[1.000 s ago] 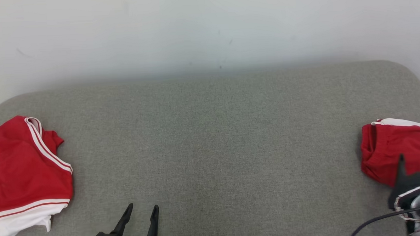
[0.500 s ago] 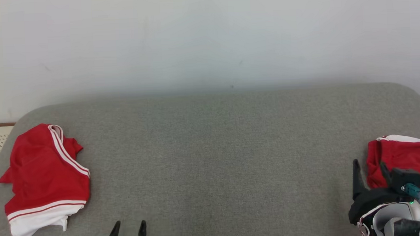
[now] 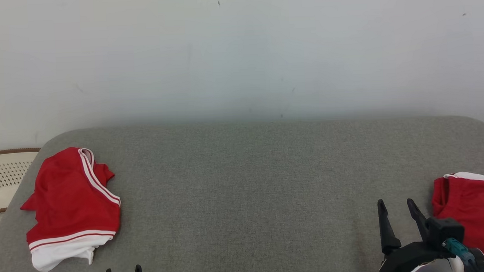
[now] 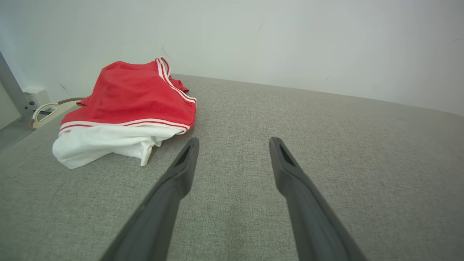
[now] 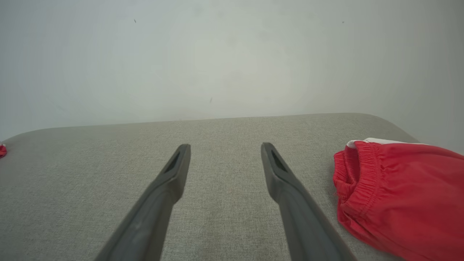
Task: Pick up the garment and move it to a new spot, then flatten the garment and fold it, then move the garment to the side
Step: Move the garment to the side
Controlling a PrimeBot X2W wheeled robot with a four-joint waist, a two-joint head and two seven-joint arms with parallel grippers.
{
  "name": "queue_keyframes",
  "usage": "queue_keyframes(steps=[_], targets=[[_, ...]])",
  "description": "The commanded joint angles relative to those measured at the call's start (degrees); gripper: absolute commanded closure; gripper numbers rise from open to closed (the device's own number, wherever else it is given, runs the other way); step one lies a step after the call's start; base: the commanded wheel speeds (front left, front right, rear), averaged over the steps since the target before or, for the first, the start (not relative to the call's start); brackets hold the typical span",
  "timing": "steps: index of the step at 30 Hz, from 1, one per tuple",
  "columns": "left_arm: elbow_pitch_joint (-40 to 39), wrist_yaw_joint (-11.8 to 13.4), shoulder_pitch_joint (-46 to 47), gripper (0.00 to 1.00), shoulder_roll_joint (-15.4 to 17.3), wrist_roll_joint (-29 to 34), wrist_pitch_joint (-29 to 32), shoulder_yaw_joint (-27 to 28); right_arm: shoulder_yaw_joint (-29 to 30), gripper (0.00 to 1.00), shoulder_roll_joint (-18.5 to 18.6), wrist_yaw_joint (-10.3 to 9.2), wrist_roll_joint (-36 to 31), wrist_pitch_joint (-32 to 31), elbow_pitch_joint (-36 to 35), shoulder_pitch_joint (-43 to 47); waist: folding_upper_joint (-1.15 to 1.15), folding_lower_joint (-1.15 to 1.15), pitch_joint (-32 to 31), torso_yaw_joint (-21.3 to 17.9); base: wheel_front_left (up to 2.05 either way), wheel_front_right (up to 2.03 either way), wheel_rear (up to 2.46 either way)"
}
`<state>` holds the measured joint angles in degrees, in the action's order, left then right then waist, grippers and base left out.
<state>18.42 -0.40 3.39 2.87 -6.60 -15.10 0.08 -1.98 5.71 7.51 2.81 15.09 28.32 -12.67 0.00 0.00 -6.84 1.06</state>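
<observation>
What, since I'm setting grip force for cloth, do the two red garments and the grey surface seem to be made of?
Left red garment: thin, smooth sports knit, probably polyester; soft folds, faint sheen, white striped trim.
Right red garment: similar-looking cloth, matte; its gathered edge suggests an elastic waistband.
Grey surface: matte woven upholstery, weave visible; rounded corners hint at padding.

1. Padded surface (image 3: 244,185): grey woven cloth, coarse and matt, is noted.
2. Left garment (image 3: 71,200): smooth red cloth, white cloth trim.
3. Right garment (image 5: 398,203): red cloth, gathered at an elastic band.
4. Left gripper (image 4: 233,145) and right gripper (image 5: 224,148): fingers are seen as smooth, matt dark plastic.
5. Wall (image 3: 238,50): matt, faintly scuffed.
</observation>
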Motion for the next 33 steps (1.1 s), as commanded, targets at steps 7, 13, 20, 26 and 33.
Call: queue_keyframes(steps=[7, 13, 20, 26, 33], targets=[[0.26, 0.62, -1.43, 0.0, 0.03, 1.13, -0.07, 1.72, -3.6, 0.0, -0.61, -0.03, 2.0, 0.07, -5.19, 5.43, 0.0, 0.0, -0.25, 0.62, 0.0, 0.0, 0.0], [-0.6, 0.95, -1.09, 0.0, 0.04, 1.4, -0.07, 2.16, -5.46, 0.0, -0.9, -0.03, 2.19, 0.07, -7.14, 7.94, 0.0, 0.0, 0.5, 0.57, 0.0, 0.0, 0.0], [-1.05, 1.32, -0.04, 0.0, 0.04, 1.99, -0.07, 1.98, -5.44, 0.0, -1.42, -0.03, 2.09, 0.08, -8.28, 9.5, 0.0, 0.0, 1.21, -0.17, 0.0, 0.0, 0.0], [-1.35, 1.6, -0.06, 0.0, 0.04, 2.76, -0.07, 1.81, -5.6, 0.0, -1.73, -0.03, 1.68, 0.08, -8.4, 10.13, 0.0, 0.0, 1.53, -0.89, 0.0, 0.0, 0.0], [-1.56, 2.15, -0.58, 0.0, 0.04, 2.18, -0.07, 0.94, -4.86, 0.0, -2.06, -0.03, 1.54, 0.08, -8.7, 10.11, 0.0, 0.0, 1.77, -1.22, 0.0, 0.0, 0.0]])
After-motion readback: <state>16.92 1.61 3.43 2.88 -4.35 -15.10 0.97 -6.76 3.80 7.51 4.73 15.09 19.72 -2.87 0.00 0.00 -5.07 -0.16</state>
